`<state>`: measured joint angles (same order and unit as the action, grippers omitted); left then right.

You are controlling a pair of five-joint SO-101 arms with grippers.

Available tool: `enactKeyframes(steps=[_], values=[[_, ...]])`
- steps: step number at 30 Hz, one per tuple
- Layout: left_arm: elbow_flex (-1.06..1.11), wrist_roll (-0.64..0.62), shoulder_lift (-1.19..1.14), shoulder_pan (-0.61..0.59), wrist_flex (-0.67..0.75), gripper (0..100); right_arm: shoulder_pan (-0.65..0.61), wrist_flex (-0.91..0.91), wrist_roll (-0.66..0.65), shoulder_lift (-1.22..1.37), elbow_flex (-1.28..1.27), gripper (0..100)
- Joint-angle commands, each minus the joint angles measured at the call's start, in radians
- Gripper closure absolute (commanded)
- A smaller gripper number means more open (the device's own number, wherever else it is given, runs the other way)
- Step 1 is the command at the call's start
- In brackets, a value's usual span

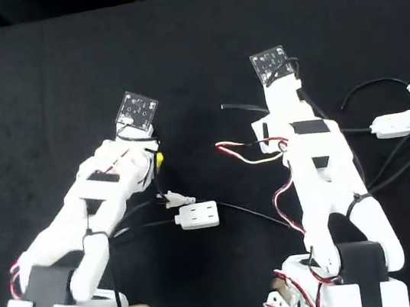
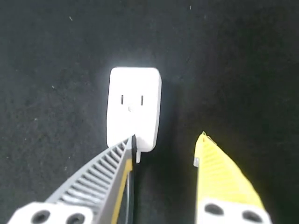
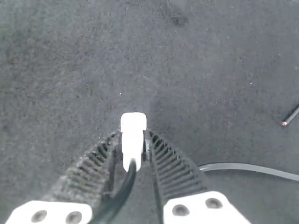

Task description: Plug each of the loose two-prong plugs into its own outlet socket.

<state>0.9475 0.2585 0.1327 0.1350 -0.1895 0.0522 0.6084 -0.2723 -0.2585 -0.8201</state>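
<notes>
**Plug gripped in your right jaws, socket under your left**

Plug first: your right jaws were clamped together on a white two-prong plug [image 3: 133, 133]. It was a small rounded block, and a black cord [image 3: 122, 191] left its rear end between the fingers. Its long axis ran in line with the fingers, with the free end pointing away from the wrist and the black tabletop [image 3: 70, 56] behind it. You could not see its prongs.

Your left jaws stood apart, one grey finger [image 2: 96, 179] and one yellow finger [image 2: 219, 172]. Beyond them a white outlet socket [image 2: 133, 105] lay flat and face up, showing two slots. The grey fingertip sat right at its edge.

From above you could count:
- one socket block [image 1: 197, 215] near the middle, on a black cable [image 1: 142, 226]
- one small loose plug [image 1: 175, 199] just beside that block
- three white cord ends [image 1: 393, 124] grouped at the right edge, though you couldn't tell which were plugs and which sockets
</notes>
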Motion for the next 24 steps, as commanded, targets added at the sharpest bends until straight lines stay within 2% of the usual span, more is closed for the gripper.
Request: enactKeyframes(steps=[1,8,17,20,24], values=[[-0.107,0.009,-0.028,0.007,-0.049,78,0.009,-0.011,-0.008,-0.041,0.002,98.7],[-0.165,0.008,-0.035,-0.062,-0.097,78,0.009,-0.009,-0.008,-0.041,0.002,98.7],[-0.165,0.003,-0.032,-0.059,-0.089,78,0.009,-0.009,-0.008,-0.041,0.002,98.7],[-0.137,0.002,-0.035,-0.048,-0.018,78,0.009,-0.009,-0.008,-0.041,0.002,98.7],[-0.047,0.002,-0.035,-0.041,0.158,78,0.009,-0.009,-0.009,-0.041,0.004,98.7]])
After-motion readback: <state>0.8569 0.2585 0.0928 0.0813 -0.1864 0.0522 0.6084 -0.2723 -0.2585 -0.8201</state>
